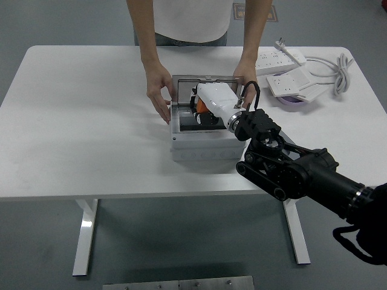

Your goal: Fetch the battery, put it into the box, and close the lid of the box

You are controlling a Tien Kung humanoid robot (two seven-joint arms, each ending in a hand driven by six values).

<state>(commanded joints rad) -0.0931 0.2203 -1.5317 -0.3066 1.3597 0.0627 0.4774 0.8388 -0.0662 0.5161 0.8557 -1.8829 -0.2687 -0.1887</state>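
One grey box [202, 145] stands in the middle of the white counter [78, 121], its lid [204, 84] raised at the far side. One robot arm comes from the right; its white right hand [213, 101] reaches down into the box, and I cannot tell if its fingers are curled or apart. An orange thing is at the hand's fingers, probably the battery [192, 121]. Two hands of a person [158, 90] hold the box at both sides. Two power strips [281, 58] and one white cable [338, 69] lie at the far right
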